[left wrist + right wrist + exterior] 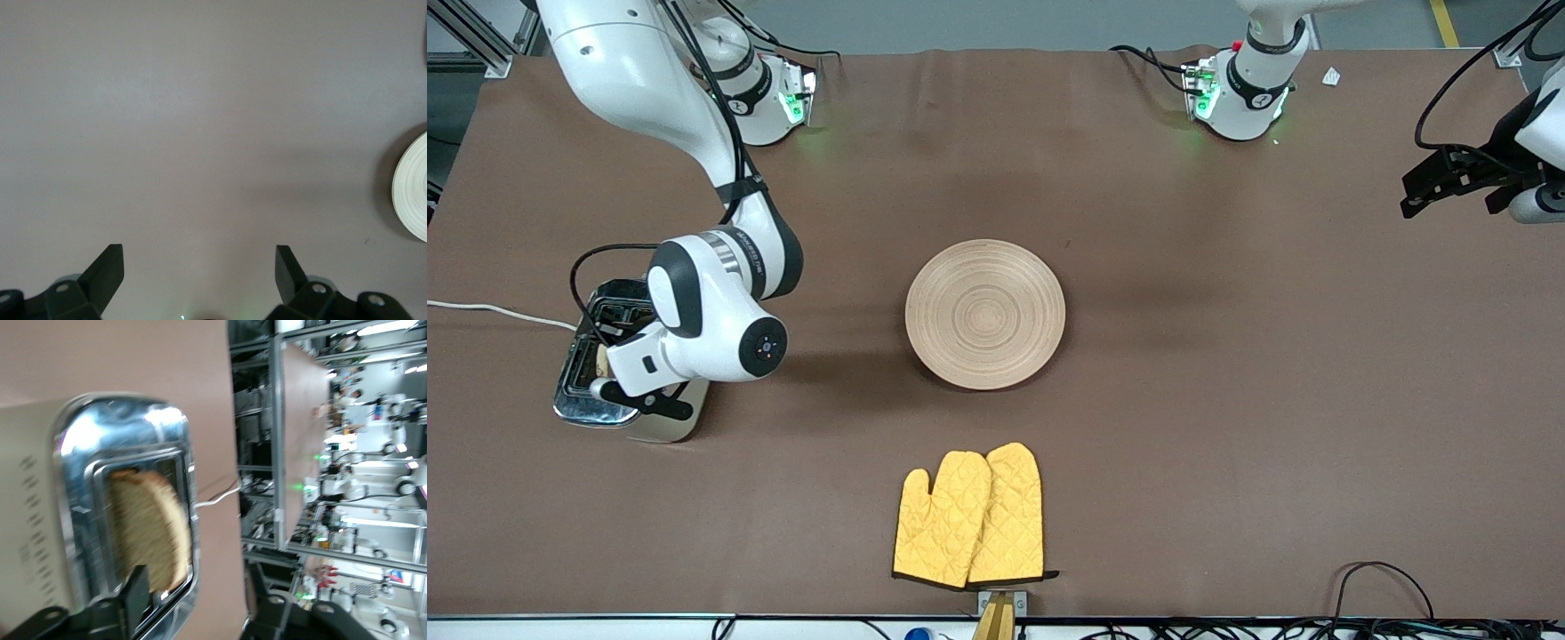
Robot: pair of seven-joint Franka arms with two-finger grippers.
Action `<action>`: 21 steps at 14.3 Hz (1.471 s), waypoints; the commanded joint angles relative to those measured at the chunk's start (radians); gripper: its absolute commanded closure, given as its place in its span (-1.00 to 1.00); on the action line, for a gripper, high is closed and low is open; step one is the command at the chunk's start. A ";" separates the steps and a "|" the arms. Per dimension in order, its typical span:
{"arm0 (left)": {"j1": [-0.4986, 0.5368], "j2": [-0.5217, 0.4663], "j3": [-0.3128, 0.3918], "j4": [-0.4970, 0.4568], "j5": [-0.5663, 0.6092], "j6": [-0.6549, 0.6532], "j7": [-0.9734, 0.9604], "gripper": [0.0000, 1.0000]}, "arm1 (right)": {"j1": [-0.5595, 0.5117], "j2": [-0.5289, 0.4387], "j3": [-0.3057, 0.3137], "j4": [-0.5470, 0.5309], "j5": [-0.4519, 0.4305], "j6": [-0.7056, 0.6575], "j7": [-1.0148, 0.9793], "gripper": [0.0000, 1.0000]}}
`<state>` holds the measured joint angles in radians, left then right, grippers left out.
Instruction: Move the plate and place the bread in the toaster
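The toaster is largely hidden by the right arm in the front view. The plate is cut off at the left wrist view's edge.

My black right gripper hangs over the toaster, cream-sided with small dark marks and a mirror-chrome top. The bread is golden brown with a darker crust. The plate is pale tan, ringed in concentric grooves. Two yellow quilted oven mitts have dark trim. The table is brown.

Brown table cover, yellow oven mitts at its near edge
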<state>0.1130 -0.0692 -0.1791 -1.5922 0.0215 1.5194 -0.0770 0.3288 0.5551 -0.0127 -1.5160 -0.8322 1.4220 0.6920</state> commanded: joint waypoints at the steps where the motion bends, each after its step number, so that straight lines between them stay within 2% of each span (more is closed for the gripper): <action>1: 0.004 0.008 0.000 0.021 0.005 -0.010 0.006 -1.00 | -0.004 -0.072 0.003 0.016 0.141 0.024 -0.014 -1.00; 3: 0.004 0.006 0.000 0.021 0.005 -0.010 0.011 -1.00 | -0.013 -0.124 -0.001 0.016 0.261 0.069 -0.012 -1.00; 6: 0.028 0.002 -0.002 0.021 0.003 -0.011 0.020 -1.00 | -0.085 -0.219 -0.003 0.011 0.445 0.096 -0.014 -1.00; 10: 0.028 0.000 -0.002 0.017 0.002 -0.033 0.014 -1.00 | -0.227 -0.337 -0.003 0.004 0.713 0.126 -0.185 -1.00; 14: 0.027 -0.001 -0.005 0.017 -0.009 -0.033 0.000 -1.00 | -0.330 -0.405 -0.003 0.007 0.760 0.141 -0.440 -1.00; 16: 0.027 -0.001 -0.005 0.017 -0.009 -0.033 -0.001 -1.00 | -0.396 -0.443 -0.004 0.005 0.832 0.140 -0.520 -1.00; 21: 0.025 0.002 -0.008 0.018 -0.008 -0.033 0.000 -1.00 | -0.430 -0.486 -0.009 0.017 0.835 0.106 -0.689 -1.00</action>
<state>0.1357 -0.0693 -0.1821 -1.5901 0.0191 1.5055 -0.0742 -0.0847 0.0967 -0.0319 -1.4730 -0.0168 1.5310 0.0597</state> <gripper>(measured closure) 0.000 0.000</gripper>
